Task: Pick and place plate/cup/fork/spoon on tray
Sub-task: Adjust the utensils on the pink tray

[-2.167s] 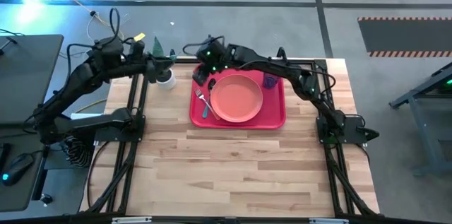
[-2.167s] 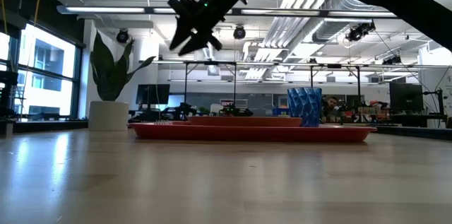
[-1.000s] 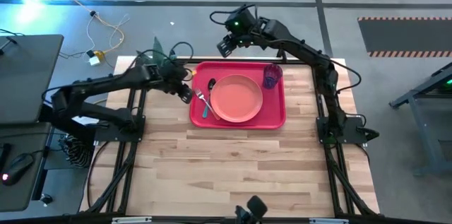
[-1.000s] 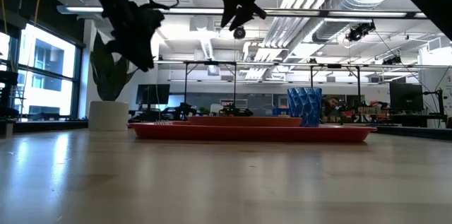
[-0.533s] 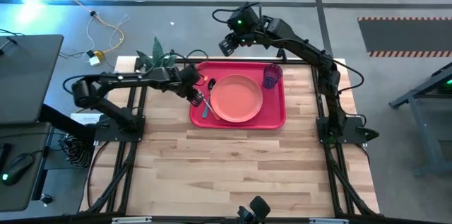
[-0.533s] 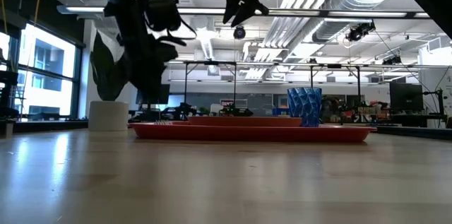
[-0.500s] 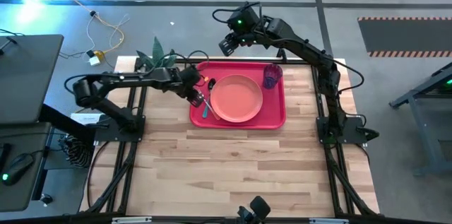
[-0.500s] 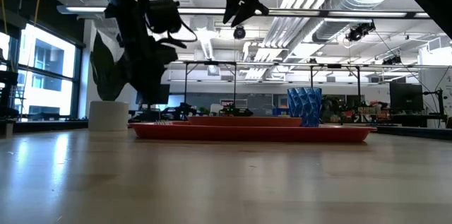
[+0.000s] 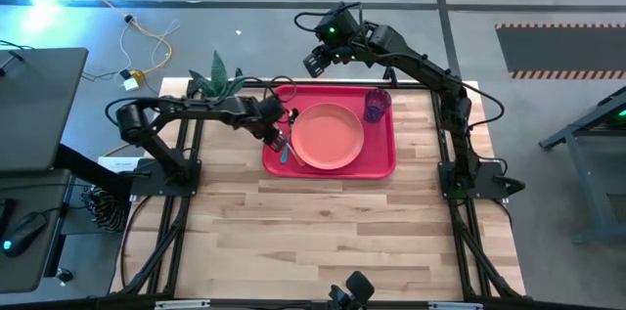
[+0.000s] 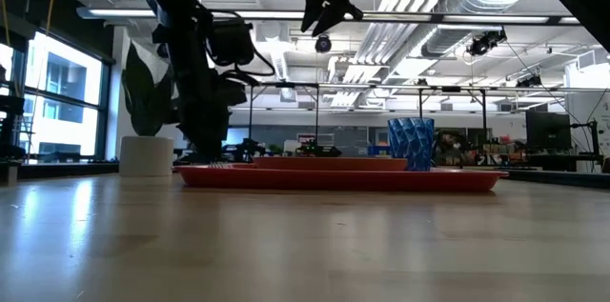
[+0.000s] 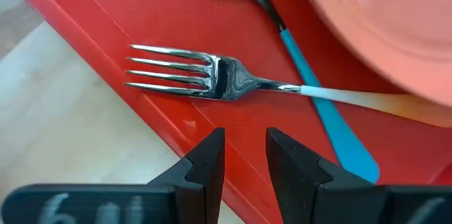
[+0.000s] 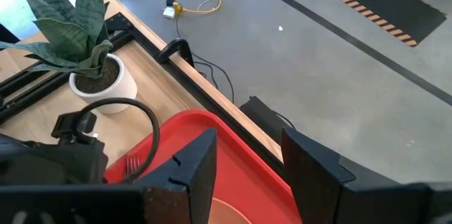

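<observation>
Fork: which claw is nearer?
Left. The left claw hangs just off the fork at the tray's edge; the right claw is raised beyond the tray's far side.

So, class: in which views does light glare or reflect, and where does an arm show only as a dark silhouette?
Left wrist view: the fork tines mirror the light and the plate shows a small highlight. Low view: bright ceiling lights leave the left arm a dark silhouette. High view: blue glare at the upper left corner.

Red tray (image 9: 381, 158) holds pink plate (image 9: 328, 136), blue cup (image 9: 376, 106), fork (image 11: 212, 83) crossing spoon (image 11: 311, 93).
</observation>
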`<state>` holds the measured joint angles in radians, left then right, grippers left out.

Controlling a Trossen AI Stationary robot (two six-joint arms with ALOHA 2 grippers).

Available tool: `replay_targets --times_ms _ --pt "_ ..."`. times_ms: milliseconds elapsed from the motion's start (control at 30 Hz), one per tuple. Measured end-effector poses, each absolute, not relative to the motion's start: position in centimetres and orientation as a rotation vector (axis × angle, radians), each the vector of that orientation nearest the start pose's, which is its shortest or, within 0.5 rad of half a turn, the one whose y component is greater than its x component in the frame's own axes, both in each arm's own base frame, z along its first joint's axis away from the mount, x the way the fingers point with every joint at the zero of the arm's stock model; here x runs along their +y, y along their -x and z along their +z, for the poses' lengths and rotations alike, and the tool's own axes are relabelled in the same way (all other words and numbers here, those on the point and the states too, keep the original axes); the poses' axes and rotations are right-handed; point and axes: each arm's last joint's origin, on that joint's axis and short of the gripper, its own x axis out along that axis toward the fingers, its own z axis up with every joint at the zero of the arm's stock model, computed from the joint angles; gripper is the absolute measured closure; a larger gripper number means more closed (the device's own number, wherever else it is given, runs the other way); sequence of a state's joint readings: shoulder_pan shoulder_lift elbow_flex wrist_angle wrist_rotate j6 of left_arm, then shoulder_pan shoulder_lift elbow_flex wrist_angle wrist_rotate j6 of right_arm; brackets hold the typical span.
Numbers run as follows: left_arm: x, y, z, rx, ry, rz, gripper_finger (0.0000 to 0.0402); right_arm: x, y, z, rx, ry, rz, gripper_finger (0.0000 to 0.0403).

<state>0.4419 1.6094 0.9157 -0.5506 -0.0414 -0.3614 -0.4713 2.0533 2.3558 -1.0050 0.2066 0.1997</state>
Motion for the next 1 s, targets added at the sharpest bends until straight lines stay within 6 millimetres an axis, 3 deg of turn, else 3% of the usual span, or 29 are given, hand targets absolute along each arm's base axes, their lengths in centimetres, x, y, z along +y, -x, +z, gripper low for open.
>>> replay_targets --times_ms 267,600,1000 --pt "12.4 -26.3 15.3 1.2 0.545 0.621 0.0307 -20.1 -38.2 40.6 0.644 -0.276 -0.718 0.0253" --pt "12.8 -26.9 15.4 1.129 0.531 0.615 0.0307 -20.1 -38.2 40.6 0.644 -0.276 -0.718 0.0253" --pt "12.3 -27.1 14.4 1.192 0.52 0.599 0.0307 -20.1 -38.2 40.6 0.644 -0.277 -0.719 0.0253"
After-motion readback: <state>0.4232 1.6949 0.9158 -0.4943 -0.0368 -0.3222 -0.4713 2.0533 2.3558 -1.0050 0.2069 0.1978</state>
